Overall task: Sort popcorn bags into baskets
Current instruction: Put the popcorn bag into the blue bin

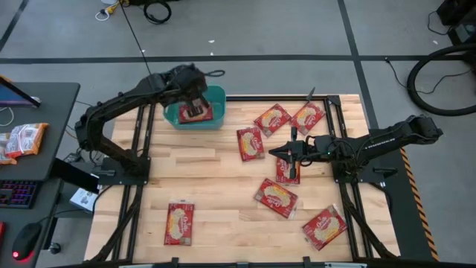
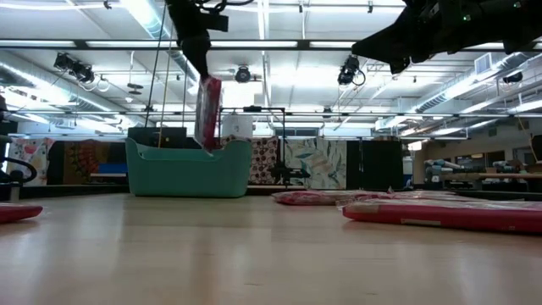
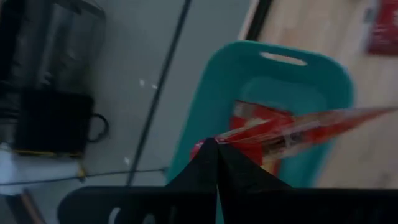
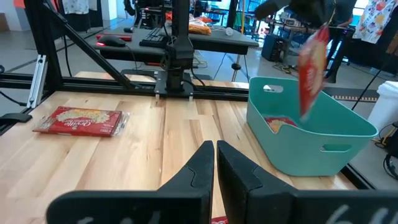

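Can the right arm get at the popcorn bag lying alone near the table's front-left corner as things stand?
Probably not easily. That popcorn bag lies on the left arm's side, far across the table from the right hand, which hovers shut and empty mid-table. Nothing blocks the path; the stretch is the doubt. The left hand holds a bag over the teal bin.

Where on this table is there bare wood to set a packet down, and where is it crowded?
Bare wood lies between the teal basket and the lone popcorn bag at the near left, and along the table's middle. It is crowded on the right, where bags cluster around the right tool.
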Controlling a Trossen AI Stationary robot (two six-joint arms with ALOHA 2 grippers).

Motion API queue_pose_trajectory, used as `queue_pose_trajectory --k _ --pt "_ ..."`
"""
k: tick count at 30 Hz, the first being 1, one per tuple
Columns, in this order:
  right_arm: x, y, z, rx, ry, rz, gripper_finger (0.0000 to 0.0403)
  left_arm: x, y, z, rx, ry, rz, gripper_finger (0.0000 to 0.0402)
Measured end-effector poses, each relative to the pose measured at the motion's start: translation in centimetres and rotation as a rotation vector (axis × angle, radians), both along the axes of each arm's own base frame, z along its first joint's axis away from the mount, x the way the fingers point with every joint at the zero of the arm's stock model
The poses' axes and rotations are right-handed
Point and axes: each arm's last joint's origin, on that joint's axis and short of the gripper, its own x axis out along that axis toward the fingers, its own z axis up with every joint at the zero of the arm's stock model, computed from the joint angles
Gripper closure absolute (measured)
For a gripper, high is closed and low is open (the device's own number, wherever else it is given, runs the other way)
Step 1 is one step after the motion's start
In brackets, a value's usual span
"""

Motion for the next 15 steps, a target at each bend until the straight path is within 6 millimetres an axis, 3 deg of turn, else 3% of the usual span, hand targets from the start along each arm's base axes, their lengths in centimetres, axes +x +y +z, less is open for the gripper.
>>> queue_pose_trajectory --k 8,15 --pt "0.0 0.0 0.1 0.002 -0.006 0.001 0.0379 -0.2 3.6 0.2 0.009 -0.093 -0.086 0.0401" --pt "0.0 0.1 0.1 0.008 -0.006 0.018 0.0379 2.3 6.0 -2.2 -0.022 -0.072 -0.312 0.0401"
